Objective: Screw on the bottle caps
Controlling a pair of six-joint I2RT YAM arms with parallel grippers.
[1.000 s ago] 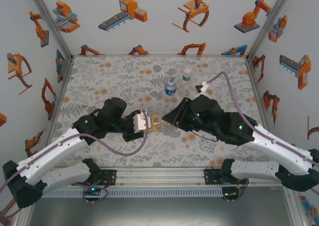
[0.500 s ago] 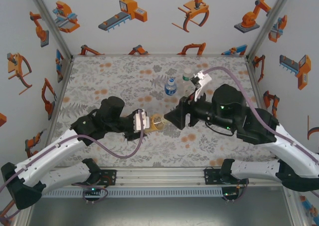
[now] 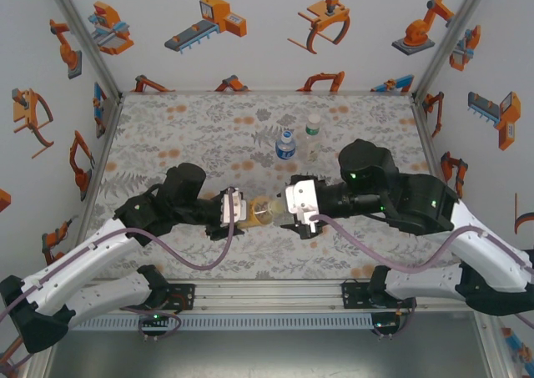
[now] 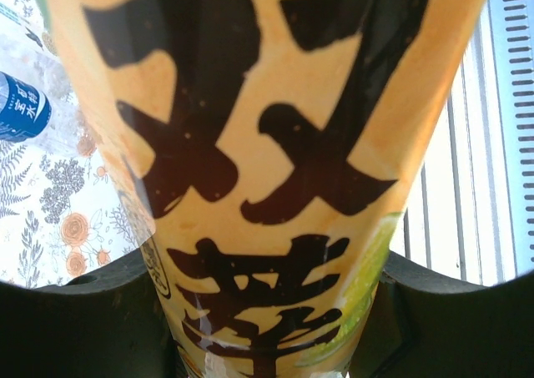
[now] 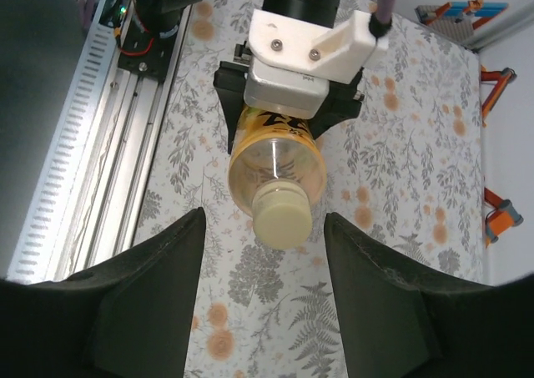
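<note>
1. the left gripper [image 3: 236, 211] reaches in from the left over the floral mat [image 3: 183, 128], its jaws shut tight on the yellow-labelled bottle [image 3: 261, 210]; in the left wrist view the label with its dark characters sits squeezed between the two dark fingers [image 4: 83, 311]
2. the yellow-labelled bottle is held on its side above the mat, near the middle of the table towards the near edge, its neck pointing right, away from the left gripper
3. a pale cap [image 5: 282, 214] sits on that bottle's neck, facing the right wrist camera; whether it is screwed fully home i cannot tell
4. the blue-labelled bottle [image 3: 285, 147] stands upright on the mat behind the held bottle, apart from both grippers
5. the right gripper [image 3: 288, 214] comes in from the right and meets the capped end of the yellow-labelled bottle; in the right wrist view its jaws stand open, one finger [image 5: 150, 294] on each side of the cap with mat showing in the gap on both sides, so they grip nothing
6. the bottle with the green-white label [image 3: 312, 132] stands upright just right of the blue-labelled one and a little farther back, near it but not touching; its top is too small to judge
</note>
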